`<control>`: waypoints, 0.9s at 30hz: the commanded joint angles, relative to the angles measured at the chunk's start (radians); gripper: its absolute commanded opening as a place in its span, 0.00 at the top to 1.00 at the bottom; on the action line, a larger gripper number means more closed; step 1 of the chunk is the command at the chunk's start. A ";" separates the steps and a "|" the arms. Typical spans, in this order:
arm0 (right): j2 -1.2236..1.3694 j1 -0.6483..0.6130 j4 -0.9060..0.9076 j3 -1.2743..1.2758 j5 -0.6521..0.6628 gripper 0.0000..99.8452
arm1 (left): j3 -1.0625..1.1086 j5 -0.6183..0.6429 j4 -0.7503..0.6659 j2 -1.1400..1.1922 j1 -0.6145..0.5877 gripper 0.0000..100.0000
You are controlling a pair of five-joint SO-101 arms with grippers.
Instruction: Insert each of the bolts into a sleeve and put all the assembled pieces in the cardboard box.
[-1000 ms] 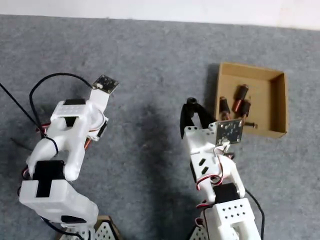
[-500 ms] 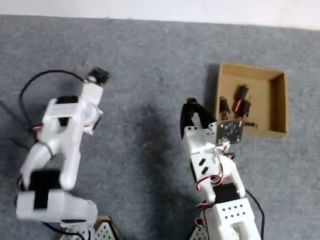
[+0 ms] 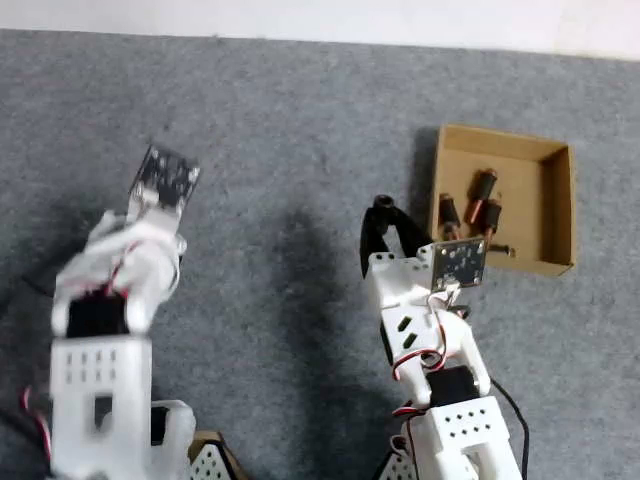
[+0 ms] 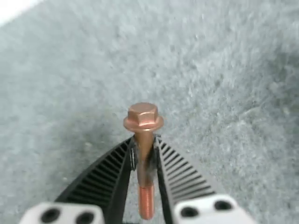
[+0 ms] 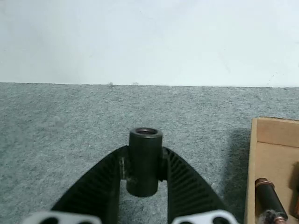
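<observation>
In the left wrist view my left gripper (image 4: pixel 144 148) is shut on a copper hex-head bolt (image 4: pixel 144 140), head pointing away from the wrist, threaded end toward it. My right gripper (image 5: pixel 144 161) is shut on a black sleeve (image 5: pixel 145 161) held upright with its bore open at the top. In the high view the right gripper (image 3: pixel 382 222) stands just left of the cardboard box (image 3: pixel 555 205), which holds assembled bolt-and-sleeve pieces (image 3: pixel 480 200). The left arm (image 3: pixel 120 290) is at the left of the table, its fingers hidden beneath the wrist.
Grey carpet (image 3: pixel 290 150) covers the table, with a white wall (image 5: pixel 149 37) beyond its far edge. Open carpet lies between the two arms and in front of the box.
The left arm has swung and rolled its wrist, so its camera board now faces up and sits farther left. The right arm has stayed still.
</observation>
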 commanded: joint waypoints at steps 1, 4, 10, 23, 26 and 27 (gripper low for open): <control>-0.019 -0.008 -0.025 -0.015 0.008 0.99 | 0.142 0.000 -0.077 -0.321 0.004 0.99; -0.019 -0.008 -0.025 -0.015 0.006 0.99 | 0.242 0.000 -0.115 -0.490 0.004 0.99; -0.019 -0.044 -0.025 -0.015 0.005 0.99 | 0.435 0.026 -0.232 -0.777 0.004 0.99; -0.019 -0.140 -0.025 -0.013 0.011 0.99 | 0.522 0.506 -0.400 -0.834 0.004 0.99; -0.019 -0.140 -0.025 -0.013 0.011 0.99 | 0.578 0.511 -0.500 -0.834 0.007 0.99; -0.019 -0.140 -0.025 -0.013 0.011 0.99 | 0.601 0.511 -0.546 -0.834 0.016 0.99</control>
